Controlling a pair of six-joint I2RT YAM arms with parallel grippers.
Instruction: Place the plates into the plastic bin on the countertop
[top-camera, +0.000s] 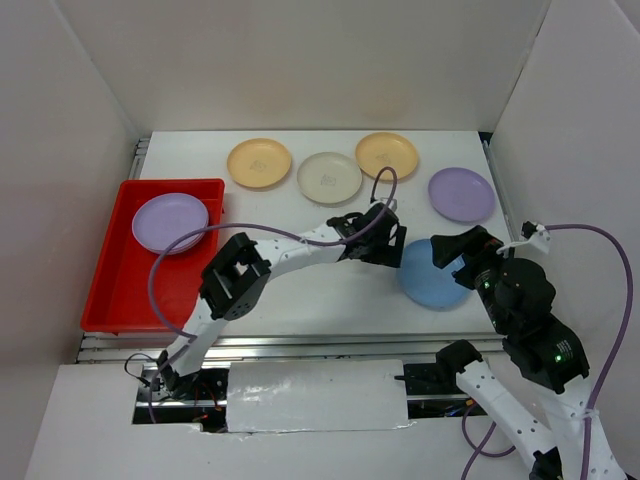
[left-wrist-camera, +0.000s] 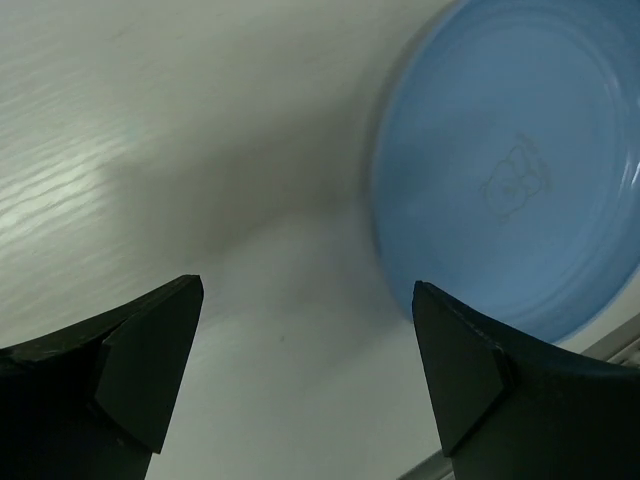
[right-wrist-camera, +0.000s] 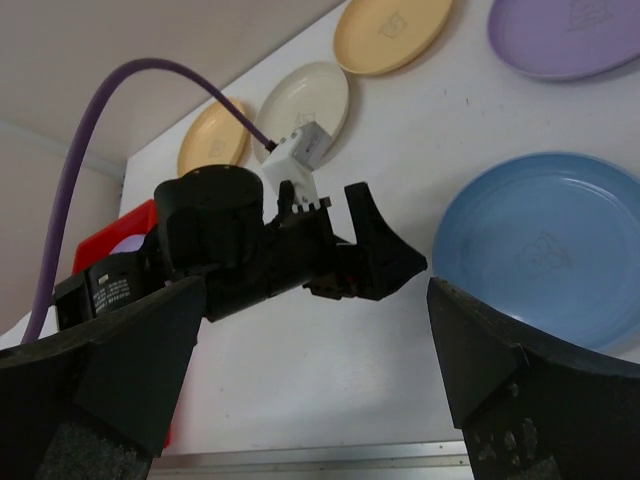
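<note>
White walls stand close on three sides of the countertop (top-camera: 330, 300), and a metal rail (top-camera: 300, 345) runs along its near edge. The left gripper (top-camera: 385, 243) reaches out over the middle of the surface with its fingers (left-wrist-camera: 140, 350) spread wide and nothing between them but bare white top. The blue plate (top-camera: 432, 282) lies flat just to that gripper's right; from the left wrist its rim curves past the tip of the right-hand finger, and I cannot tell whether they touch. The plate's near edge sits close to the rail. The right gripper (top-camera: 452, 250) hovers at the far right side of the same plate, its fingers (right-wrist-camera: 480, 370) also spread wide and holding nothing, facing the left gripper across the plate. Beyond both grippers four plates lie in a loose row near the back wall, none overlapping: an orange plate (top-camera: 259, 162), a cream plate (top-camera: 329, 177), a second orange plate (top-camera: 386, 155) and a purple plate (top-camera: 461, 193), the last close to the right-hand wall. Far to the left of the left gripper, the red bin (top-camera: 120, 295) sits against the left edge of the countertop, with a second purple plate (top-camera: 170, 222) in its far half and its near half bare. Open countertop lies between the bin and the left gripper.
</note>
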